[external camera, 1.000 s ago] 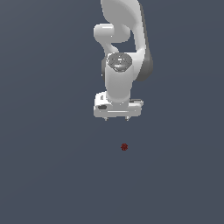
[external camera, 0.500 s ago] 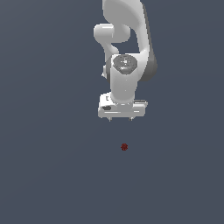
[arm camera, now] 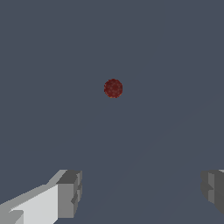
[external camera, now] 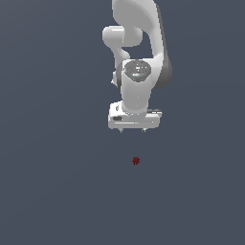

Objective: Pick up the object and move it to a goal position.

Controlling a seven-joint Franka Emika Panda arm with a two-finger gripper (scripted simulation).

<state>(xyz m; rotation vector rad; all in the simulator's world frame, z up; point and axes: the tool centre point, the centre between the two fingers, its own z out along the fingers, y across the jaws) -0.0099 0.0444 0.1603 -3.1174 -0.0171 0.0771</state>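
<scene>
The object (external camera: 136,161) is a tiny dark red, roundish, bumpy blob lying alone on the flat grey-blue surface. In the wrist view the object (arm camera: 113,88) shows ahead of the fingers, apart from them. My white gripper (external camera: 132,130) hangs on the arm, in the exterior view above the object and clear of it. Its two fingers (arm camera: 69,194) stand wide apart with nothing between them, so it is open. Only short finger tips show below the hand in the exterior view.
The white arm (external camera: 139,57) rises behind the gripper towards the top of the exterior view. The grey-blue surface (external camera: 57,182) fills both views.
The gripper and wrist have shifted slightly to the exterior view's right and a little lower, closer to the object. The object has not moved.
</scene>
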